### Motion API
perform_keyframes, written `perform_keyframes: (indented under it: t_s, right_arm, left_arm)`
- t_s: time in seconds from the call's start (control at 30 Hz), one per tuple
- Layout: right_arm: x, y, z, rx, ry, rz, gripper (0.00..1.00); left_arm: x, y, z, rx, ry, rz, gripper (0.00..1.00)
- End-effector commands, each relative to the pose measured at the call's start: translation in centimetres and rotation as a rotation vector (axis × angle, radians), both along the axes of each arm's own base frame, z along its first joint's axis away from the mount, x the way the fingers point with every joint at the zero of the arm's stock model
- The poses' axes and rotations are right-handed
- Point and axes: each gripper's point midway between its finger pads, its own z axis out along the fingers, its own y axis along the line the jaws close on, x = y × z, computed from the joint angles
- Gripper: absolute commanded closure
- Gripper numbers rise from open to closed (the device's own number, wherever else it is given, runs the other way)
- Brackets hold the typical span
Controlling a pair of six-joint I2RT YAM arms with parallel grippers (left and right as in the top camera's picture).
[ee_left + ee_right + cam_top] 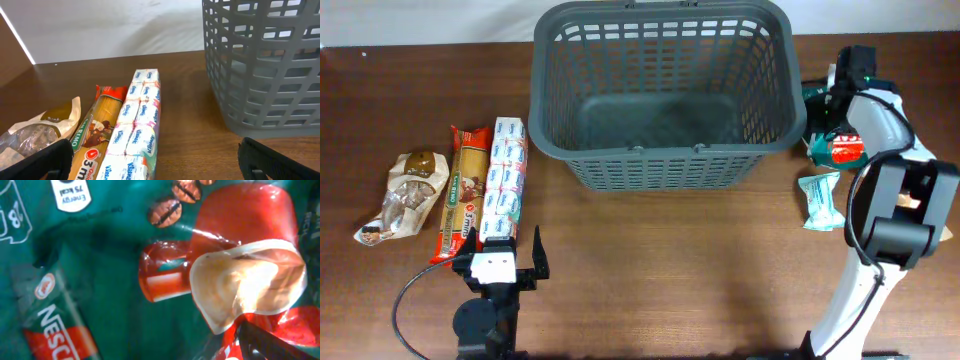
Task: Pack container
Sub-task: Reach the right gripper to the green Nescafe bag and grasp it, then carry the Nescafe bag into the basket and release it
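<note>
The container, a large dark grey lattice basket (662, 90), stands empty at the table's back centre; its side shows in the left wrist view (265, 65). My left gripper (505, 252) (155, 162) is open and empty, raised over the table in front of a Kleenex tissue pack (506, 180) (137, 125). My right gripper (840, 92) (160, 350) is right of the basket, pressed close onto a green and red Nescafe packet (828, 130) (110, 265). Only its right finger shows, set wide, so it looks open.
Left of the tissue pack lie a pasta packet (460, 195) (92, 145) and a brown snack bag (405, 195) (35, 132). A small teal packet (820, 200) lies in front of the Nescafe packet. The right arm's base stands at the front right.
</note>
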Motion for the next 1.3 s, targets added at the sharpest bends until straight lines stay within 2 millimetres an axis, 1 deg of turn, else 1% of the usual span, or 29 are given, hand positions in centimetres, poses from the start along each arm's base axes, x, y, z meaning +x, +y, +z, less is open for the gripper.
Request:
perform_keyframes:
  t_s: [0.0,0.03,0.07,0.1,0.2,0.27,0.33,0.4,0.43,0.5,0.53,0.57,0.6,0.63,0.7,0.8,0.9,0.97,1.03,1.07,1.1,1.17,1.27]
  right_arm:
    - [-1.0,0.8,-4.5,0.051,0.081,-0.041,0.25]
    - [-1.2,0.8,-4.9,0.058,0.089,-0.054,0.59]
    - [-1.4,0.9,-5.1,0.064,0.094,-0.071,0.82]
    - [-1.5,0.9,-5.2,0.068,0.096,-0.082,0.96]
    - [-1.3,0.8,-4.4,0.075,0.08,-0.115,0.97]
    - [-0.9,0.6,-2.8,0.074,0.056,-0.122,0.97]
    - [-0.2,0.1,-0.4,0.064,0.019,-0.127,0.96]
    - [0.8,-0.8,3.3,0.048,-0.041,-0.138,0.96]
    - [1.4,-1.3,5.5,0.042,-0.08,-0.144,0.96]
    - [2.3,-2.4,10.2,0.029,-0.158,-0.157,0.97]
    - [2.6,-2.9,12.9,0.021,-0.203,-0.163,0.97]
    - [2.8,-3.3,14.6,0.015,-0.229,-0.165,0.97]
    - [2.9,-3.6,17.5,0.006,-0.274,-0.169,0.96]
    - [2.9,-3.7,19.3,0.0,-0.302,-0.166,0.97]
    - [2.9,-3.7,23.5,-0.026,-0.369,-0.141,0.96]
    - [2.4,-2.5,29.3,-0.053,-0.471,-0.1,0.96]
    - [1.2,0.0,34.3,-0.063,-0.568,-0.052,0.97]
    - [0.2,2.6,37.7,-0.06,-0.643,-0.006,0.96]
    - [-1.0,5.9,40.8,-0.046,-0.72,0.058,0.96]
    - [-1.7,8.6,42.6,-0.031,-0.769,0.11,0.96]
    - [-2.1,10.7,43.6,-0.02,-0.799,0.156,0.97]
    - [-2.8,15.4,44.7,-0.007,-0.822,0.278,0.96]
    - [-3.7,22.1,44.7,0.012,-0.815,0.445,0.96]
  left_arm:
    - [0.0,-0.2,-0.2,-0.003,-0.001,-0.011,0.01]
    - [0.0,-0.2,-0.2,-0.003,-0.001,-0.011,0.01]
    - [0.0,-0.2,-0.2,-0.003,-0.001,-0.011,0.01]
    - [0.0,-0.2,-0.2,-0.003,-0.001,-0.011,0.01]
    - [0.0,-0.2,-0.2,-0.003,-0.001,-0.011,0.01]
    - [0.0,-0.2,-0.2,-0.003,-0.001,-0.011,0.01]
    - [0.0,-0.2,-0.2,-0.003,-0.001,-0.011,0.01]
    - [0.0,-0.2,-0.2,-0.004,-0.001,-0.011,0.01]
    - [0.0,-0.2,-0.2,-0.003,-0.001,-0.011,0.01]
    - [0.0,-0.2,-0.2,-0.003,-0.001,-0.011,0.01]
    - [0.0,-0.2,-0.2,-0.003,-0.001,-0.011,0.01]
    - [0.0,-0.2,-0.2,-0.003,-0.001,-0.011,0.01]
    - [0.0,-0.2,-0.2,-0.003,-0.001,-0.011,0.01]
    - [0.0,-0.2,-0.2,-0.003,-0.001,-0.011,0.01]
    - [0.0,-0.2,-0.2,-0.003,-0.001,-0.011,0.01]
    - [0.0,-0.2,-0.2,-0.003,-0.001,-0.011,0.01]
    - [0.0,-0.2,-0.2,-0.003,-0.001,-0.011,0.01]
    - [0.0,-0.2,-0.2,-0.003,-0.001,-0.011,0.01]
    - [0.0,-0.2,-0.2,-0.003,-0.001,-0.011,0.01]
    - [0.0,-0.2,-0.2,-0.003,-0.001,-0.011,0.01]
    - [0.0,-0.2,-0.2,-0.003,-0.001,-0.011,0.01]
    - [0.0,-0.2,-0.2,-0.003,-0.001,-0.011,0.01]
    - [0.0,-0.2,-0.2,-0.003,-0.001,-0.011,0.01]
